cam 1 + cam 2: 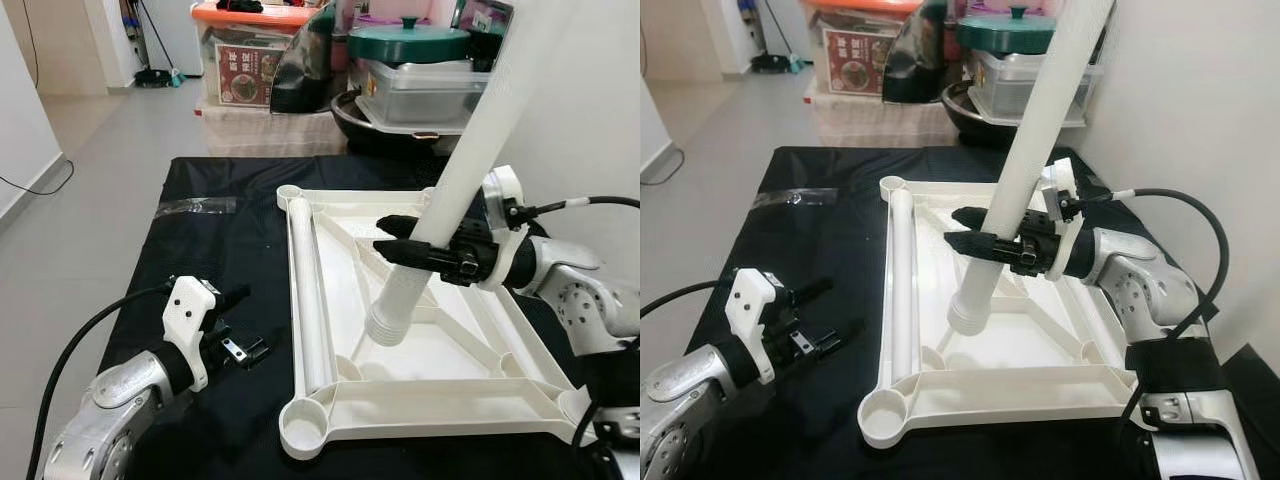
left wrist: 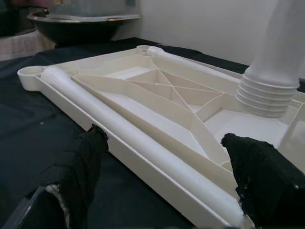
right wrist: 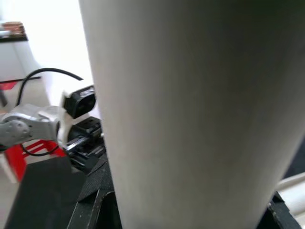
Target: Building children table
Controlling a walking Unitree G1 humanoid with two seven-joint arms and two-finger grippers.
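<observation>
Left eye view: we fit a leg.
Our right gripper (image 1: pixel 410 243) grasps the leg (image 1: pixel 455 170) above the tabletop (image 1: pixel 480 400); left gripper (image 1: pixel 243 322) released; next, a corner socket (image 1: pixel 303 430).

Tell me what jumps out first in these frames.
The long white plastic table leg, tilted and clamped in the right gripper, its ribbed end hovering over the upside-down cream plastic tabletop on the black cloth. A second white leg lies along the tabletop's left edge. The left gripper waits open beside that edge, holding nothing.
</observation>
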